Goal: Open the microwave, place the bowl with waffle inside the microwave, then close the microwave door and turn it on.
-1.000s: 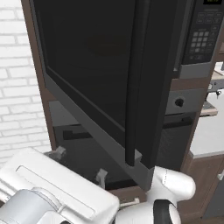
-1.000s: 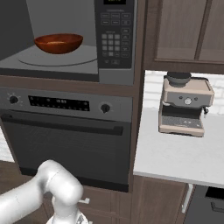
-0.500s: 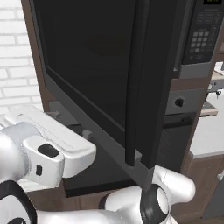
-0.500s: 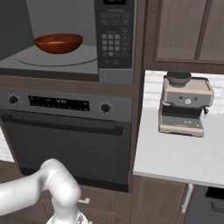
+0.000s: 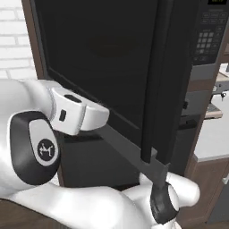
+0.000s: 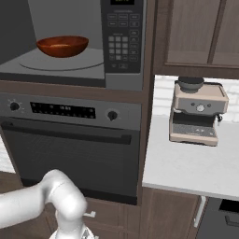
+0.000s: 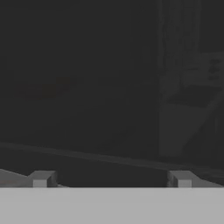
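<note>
Wide grey-framed microwave door with dark tinted glass (image 5: 107, 62) is swung open, filling the upper centre of the left base view, with the white arm's dark-jointed elbow at lower left in front of it. Round reddish-brown wooden bowl (image 6: 62, 46) sits inside the open grey built-in microwave (image 6: 123, 70) at upper left of the right base view, left of its black keypad panel (image 6: 122, 44); waffle not discernible from here. Gripper (image 7: 111, 180) is spread wide with nothing between its fingertips (image 7: 41, 178), facing dark glass in the hand view.
</note>
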Controlling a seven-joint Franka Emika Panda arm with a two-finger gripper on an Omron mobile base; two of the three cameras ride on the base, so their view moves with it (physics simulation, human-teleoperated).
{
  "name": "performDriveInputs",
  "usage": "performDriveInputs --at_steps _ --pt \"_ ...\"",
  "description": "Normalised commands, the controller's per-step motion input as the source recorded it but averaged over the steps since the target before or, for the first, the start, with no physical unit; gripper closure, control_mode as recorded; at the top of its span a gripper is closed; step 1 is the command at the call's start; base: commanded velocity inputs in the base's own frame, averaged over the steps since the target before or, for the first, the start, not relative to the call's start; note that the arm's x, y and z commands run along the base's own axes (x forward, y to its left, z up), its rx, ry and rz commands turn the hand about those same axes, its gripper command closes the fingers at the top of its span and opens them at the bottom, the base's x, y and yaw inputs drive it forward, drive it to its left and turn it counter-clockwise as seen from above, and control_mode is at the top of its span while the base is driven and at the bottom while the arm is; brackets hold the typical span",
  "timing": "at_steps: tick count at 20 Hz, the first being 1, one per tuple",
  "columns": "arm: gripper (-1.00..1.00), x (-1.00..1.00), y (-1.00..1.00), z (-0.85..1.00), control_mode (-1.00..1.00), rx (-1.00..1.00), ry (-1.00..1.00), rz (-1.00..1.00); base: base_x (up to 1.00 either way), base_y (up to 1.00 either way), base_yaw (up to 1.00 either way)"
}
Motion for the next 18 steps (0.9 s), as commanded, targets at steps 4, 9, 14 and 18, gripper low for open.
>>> performDriveInputs --at_steps 4,9,14,18 --pt "-1.0 0.54 -0.59 -0.06 -1.0 0.0 -0.04 0.25 0.0 0.0 0.0" --pt "-1.0 0.63 -0.68 -0.06 -1.0 0.0 -0.03 0.26 0.0 0.0 0.0" --pt "-1.0 0.71 -0.65 -0.19 -1.0 0.0 -0.02 0.28 0.0 0.0 0.0" --pt "-1.0 0.94 -0.58 -0.21 -1.0 0.0 0.0 0.28 0.0 0.0 0.0"
